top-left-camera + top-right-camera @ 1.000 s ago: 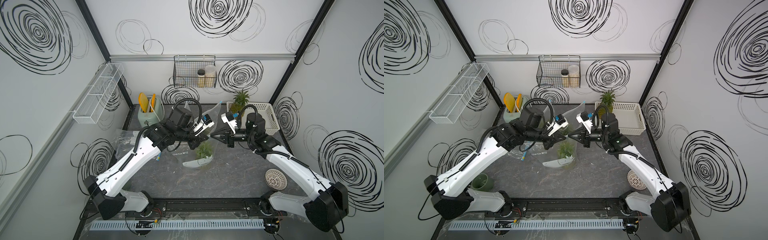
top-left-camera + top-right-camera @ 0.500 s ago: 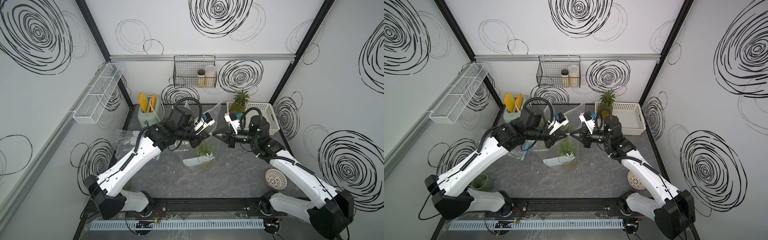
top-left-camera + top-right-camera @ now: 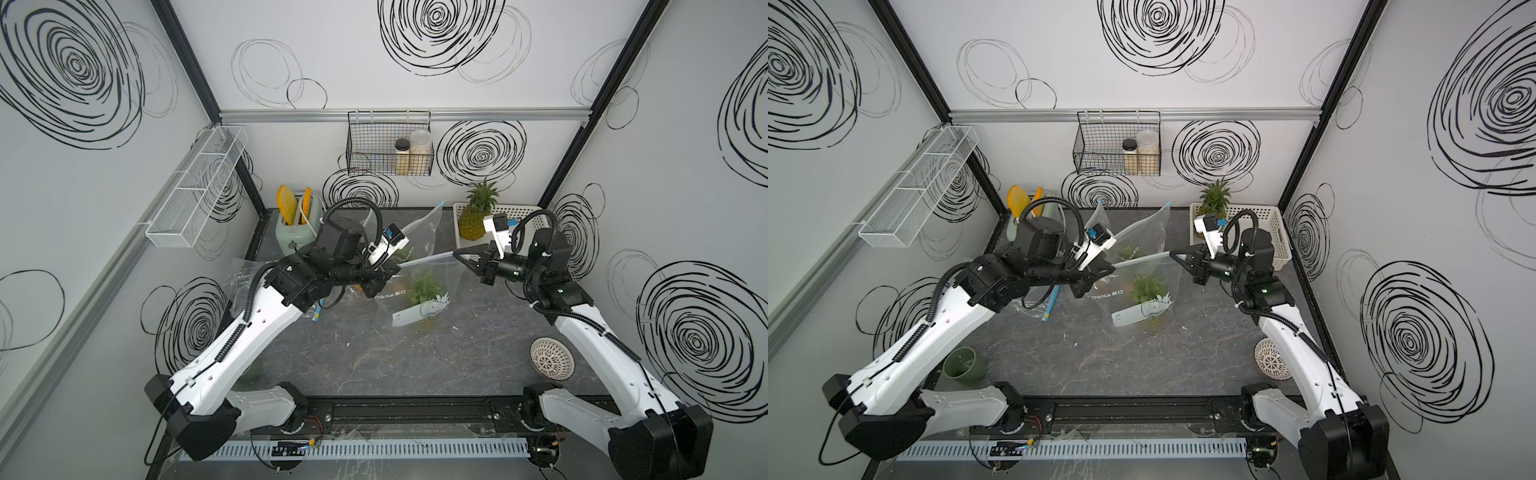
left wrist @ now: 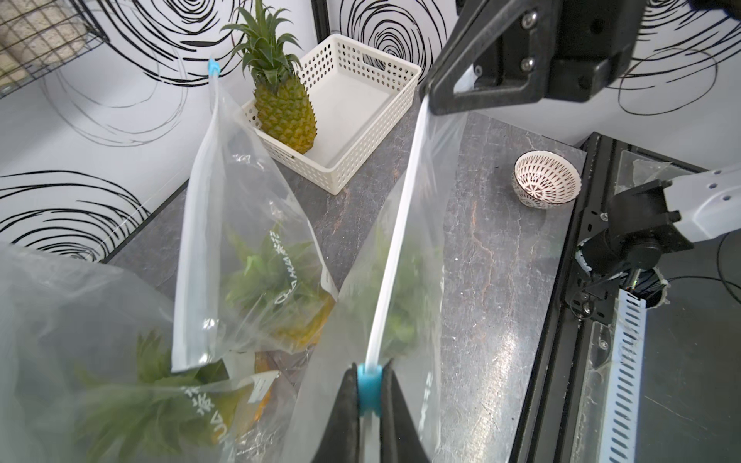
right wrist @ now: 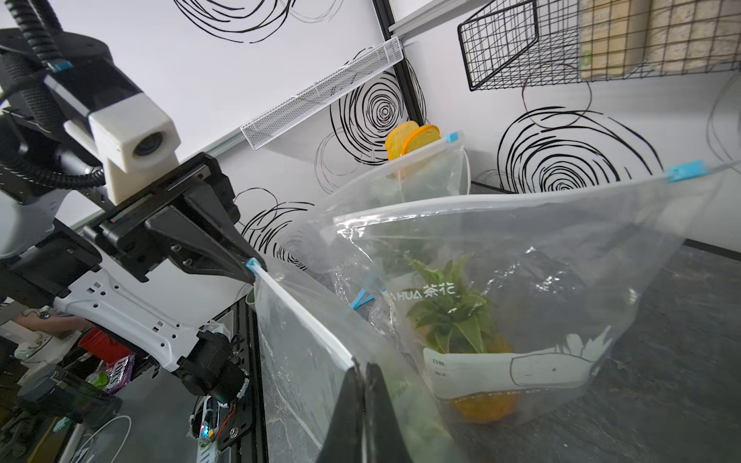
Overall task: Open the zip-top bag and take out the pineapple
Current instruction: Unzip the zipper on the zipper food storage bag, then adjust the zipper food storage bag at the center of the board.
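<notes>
Mid-table, over the dark stone top: the zip-top bag (image 3: 1121, 293) hangs stretched between both arms and sags to the tabletop. The left gripper (image 5: 242, 269) pinches the blue slider (image 4: 369, 388), fingers closed tight on it. The right gripper (image 3: 457, 253) is clamped on the far end of the zip strip (image 4: 401, 224), with no gap between its fingers. The pineapple (image 3: 1147, 286) stands inside the bag, crown up, below the strip. Between the grippers the strip reads as one flat white band; I cannot tell whether its lips have parted.

Judgement: the opening stroke is in hand. To do it well:
- Draw the slider and the strip end apart straight along the track, strip taut and level. Any twist would likely jam the slider or pop it from the pinch.
- Avoid lifting, or the fruit may topple.
- Watch the other bag (image 4: 224, 192) standing just behind; a sideways swing could snag it.

The spare pineapple (image 4: 284, 108) in the white basket (image 4: 361, 160) is not the target.
</notes>
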Robot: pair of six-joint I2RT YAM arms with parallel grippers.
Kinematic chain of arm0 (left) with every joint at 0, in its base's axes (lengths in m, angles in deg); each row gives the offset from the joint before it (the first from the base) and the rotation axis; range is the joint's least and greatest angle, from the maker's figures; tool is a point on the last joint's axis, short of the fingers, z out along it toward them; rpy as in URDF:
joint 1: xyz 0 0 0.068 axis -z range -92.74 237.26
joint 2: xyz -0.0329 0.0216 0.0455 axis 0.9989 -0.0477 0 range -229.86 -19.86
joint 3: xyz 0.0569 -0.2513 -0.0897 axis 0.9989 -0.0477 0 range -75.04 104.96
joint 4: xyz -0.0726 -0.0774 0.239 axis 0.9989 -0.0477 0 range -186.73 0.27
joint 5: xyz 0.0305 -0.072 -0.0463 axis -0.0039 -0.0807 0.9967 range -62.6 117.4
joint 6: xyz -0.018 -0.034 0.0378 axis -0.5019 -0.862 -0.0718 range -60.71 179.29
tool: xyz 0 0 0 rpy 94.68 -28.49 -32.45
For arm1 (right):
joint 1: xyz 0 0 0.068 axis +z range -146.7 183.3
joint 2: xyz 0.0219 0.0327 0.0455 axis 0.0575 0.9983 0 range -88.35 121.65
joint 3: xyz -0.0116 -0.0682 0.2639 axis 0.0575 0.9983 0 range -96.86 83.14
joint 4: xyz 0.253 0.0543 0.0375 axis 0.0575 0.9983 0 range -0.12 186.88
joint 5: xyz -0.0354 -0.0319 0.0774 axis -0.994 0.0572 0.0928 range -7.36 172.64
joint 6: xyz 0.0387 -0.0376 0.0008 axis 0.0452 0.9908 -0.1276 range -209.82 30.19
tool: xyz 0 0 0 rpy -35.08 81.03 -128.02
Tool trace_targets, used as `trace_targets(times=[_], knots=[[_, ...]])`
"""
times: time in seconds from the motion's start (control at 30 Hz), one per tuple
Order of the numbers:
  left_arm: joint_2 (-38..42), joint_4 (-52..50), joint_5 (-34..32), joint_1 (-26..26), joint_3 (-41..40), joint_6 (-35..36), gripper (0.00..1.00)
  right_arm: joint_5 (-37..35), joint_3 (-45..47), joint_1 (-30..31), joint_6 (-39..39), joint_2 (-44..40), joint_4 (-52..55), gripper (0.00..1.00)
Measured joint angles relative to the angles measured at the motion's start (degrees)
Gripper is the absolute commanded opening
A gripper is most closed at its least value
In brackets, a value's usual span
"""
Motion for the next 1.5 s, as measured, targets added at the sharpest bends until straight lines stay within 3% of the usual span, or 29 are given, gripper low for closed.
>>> trace_targets(times=[0.57,0.73,0.77,0.83,0.9,0.97,1.13,1.27,1.4,1.5], knots=[[13.73,-4.52,-4.22,-0.72,-10.08,-9.03,0.02,3.13,0.00,-1.27,-0.02,1.25,0.00,0.00],[14.62,-4.20,-3.80,-0.98,-11.82,-10.99,0.14,3.19,-0.02,-1.25,0.26,1.53,0.00,0.01],[14.75,-3.96,-3.61,-0.98,-11.91,-11.23,0.18,3.10,-0.02,-1.18,0.46,1.57,0.07,0.06],[15.21,-4.15,-3.43,-1.16,-12.11,-11.78,0.24,1.77,-0.26,-1.07,1.01,1.64,0.68,0.25],[15.98,-4.83,-3.26,-1.79,-12.39,-12.11,0.40,0.04,-0.63,-1.29,1.33,1.66,1.49,0.42],[16.37,-4.76,-2.58,-2.10,-12.39,-12.20,0.47,-1.38,-1.36,-1.46,2.01,1.53,2.36,0.55],[13.64,-4.50,-1.38,-2.16,-9.53,-11.34,0.45,-4.74,-2.86,-1.42,2.01,-1.46,5.55,0.61],[8.72,-2.23,0.22,-3.67,-3.54,-9.84,0.15,-8.22,-7.10,-1.05,1.31,-4.26,10.67,0.56],[3.65,2.54,6.34,-7.41,0.70,-7.74,0.00,-13.07,-12.61,0.48,-0.31,-6.32,18.56,0.18],[-0.90,5.55,11.10,-8.50,1.60,-7.41,0.00,-18.27,-14.71,4.22,-1.53,-7.39,25.66,0.03]])
